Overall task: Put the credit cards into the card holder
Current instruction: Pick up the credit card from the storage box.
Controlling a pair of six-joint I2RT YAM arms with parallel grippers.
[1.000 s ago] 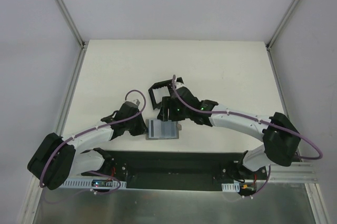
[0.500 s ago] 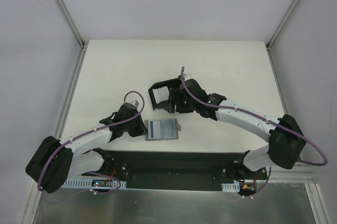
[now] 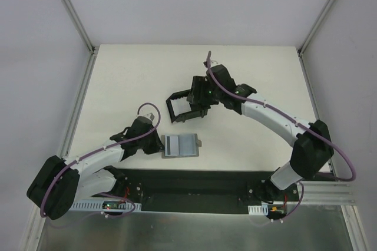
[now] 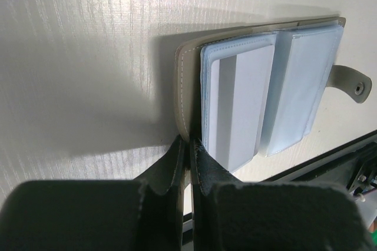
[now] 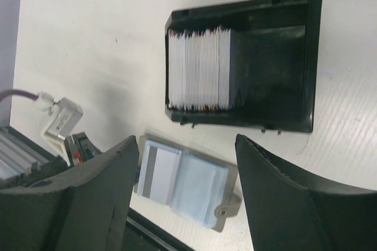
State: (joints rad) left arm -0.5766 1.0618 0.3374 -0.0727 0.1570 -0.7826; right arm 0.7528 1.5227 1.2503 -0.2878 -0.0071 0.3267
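- 2 arms reach over the table (image 3: 129, 80) in the top view. The left gripper (image 3: 156, 141) lies low at the left edge of the grey wallet (image 3: 182, 145), which is spread open near the arm bases. The right gripper (image 3: 197, 102) hangs above the black box (image 3: 171, 109), which stands just beyond the wallet.
- 1 pair of fingers fills the bottom of the left wrist view. The left fingers (image 4: 171, 168) are pressed together on the corner of the wallet's cover, I think to keep it flat and open while the other arm works. A pale card (image 4: 238, 106) sits in a clear sleeve, and the strap (image 4: 351, 83) lies out to the side.
- 0 things are held in the right wrist view: the right fingers (image 5: 94, 198) stand wide apart with only air between them. Below them the credit cards (image 5: 200, 68) stand on edge as a stack at 1 end of the black box, and its other half is bare. The wallet lies near the box, with 1 card showing in a sleeve. The gripper looks down from high up, probably so that it can aim at the stack.
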